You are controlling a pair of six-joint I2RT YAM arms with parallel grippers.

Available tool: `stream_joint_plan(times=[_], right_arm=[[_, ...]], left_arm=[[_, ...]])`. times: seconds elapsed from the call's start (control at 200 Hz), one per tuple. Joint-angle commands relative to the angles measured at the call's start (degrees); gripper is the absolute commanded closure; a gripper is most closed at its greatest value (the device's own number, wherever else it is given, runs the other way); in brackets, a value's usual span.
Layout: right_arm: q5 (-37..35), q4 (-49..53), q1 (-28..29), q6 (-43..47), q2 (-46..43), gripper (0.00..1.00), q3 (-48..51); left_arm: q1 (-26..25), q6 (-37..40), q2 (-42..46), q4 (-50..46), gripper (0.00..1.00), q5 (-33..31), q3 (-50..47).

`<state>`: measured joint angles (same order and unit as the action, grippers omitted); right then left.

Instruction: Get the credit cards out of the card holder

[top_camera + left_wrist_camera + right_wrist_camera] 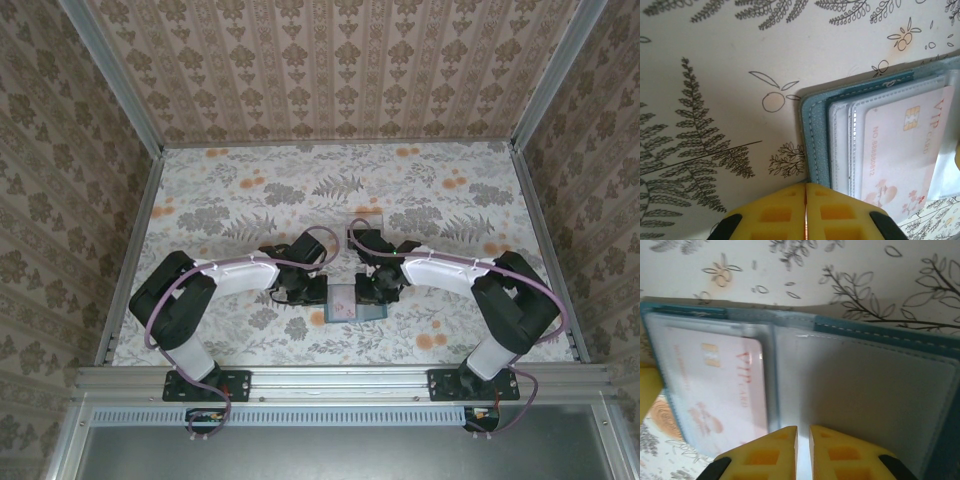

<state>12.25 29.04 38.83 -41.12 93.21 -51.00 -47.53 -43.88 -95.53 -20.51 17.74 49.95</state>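
Card holder (352,303) lies open on worktop (250,200), mid near edge, betw both tools. Pink VIP credit card (900,150) sits in its clear pocket. L tool (806,186) closed, tips at holder's edge. R tool (803,429) over inner pocket, slim gap betw fingers; can't tell if gripping.

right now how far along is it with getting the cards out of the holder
Done: the card holder lies open on the table. In hand: the left gripper is shut beside its edge; the right gripper is nearly closed over the inner page, grip unclear. Left: the pink card sits in its clear sleeve, not yet out.
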Motion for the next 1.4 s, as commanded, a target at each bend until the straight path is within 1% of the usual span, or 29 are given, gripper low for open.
stream_joint_plan(times=[0.0, 0.2, 0.42, 0.54, 0.565, 0.685, 0.86, 1.035, 1.13, 1.395], right_arm=[[-2.0, -0.2, -0.5, -0.3, 1.4, 0.86, 1.6], [-1.7, -0.6, -0.5, -0.2, 1.7, 0.87, 2.6], [-1.9, 0.6, -0.5, 0.1, 0.2, 0.88, 2.4], [-2.5, 1.3, -0.5, 0.2, -1.4, 0.85, 1.6], [-2.6, 3.0, -0.5, 0.3, -1.7, 0.85, 1.5], [-3.4, 4.8, -0.5, 0.5, -3.4, 0.82, 0.8], [-3.0, 5.3, -0.5, 0.5, -4.9, 0.81, 0.2], [-0.8, 3.4, -0.5, -0.3, -5.6, 0.81, 0.5], [0.9, 2.0, -0.5, -1.0, -5.8, 0.84, 0.9], [4.1, -2.6, -0.5, -2.0, -3.8, 0.86, 1.4]], left_arm=[[0.3, 1.4, -0.9, -4.5, 0.92, -2.0, 1.1], [-0.2, 2.4, 0.0, -7.5, 0.91, -3.4, 4.1], [-1.2, 1.4, 0.8, -6.7, 0.87, -2.9, 6.1], [-2.2, 0.5, -0.3, -5.1, 0.86, -1.8, 6.8], [-2.3, 0.4, -0.6, -4.9, 0.86, -1.6, 6.9], [-3.1, -0.1, -1.7, -4.4, 0.86, -1.2, 7.6], [-3.7, -0.7, -2.5, -3.6, 0.87, -0.6, 8.0], [-4.2, -1.4, -2.4, -2.4, 0.88, -0.2, 7.8], [-4.4, -1.8, -2.7, -1.2, 0.91, 0.7, 7.6], [-4.6, -2.5, -4.0, 1.0, 0.92, 2.2, 7.1]])
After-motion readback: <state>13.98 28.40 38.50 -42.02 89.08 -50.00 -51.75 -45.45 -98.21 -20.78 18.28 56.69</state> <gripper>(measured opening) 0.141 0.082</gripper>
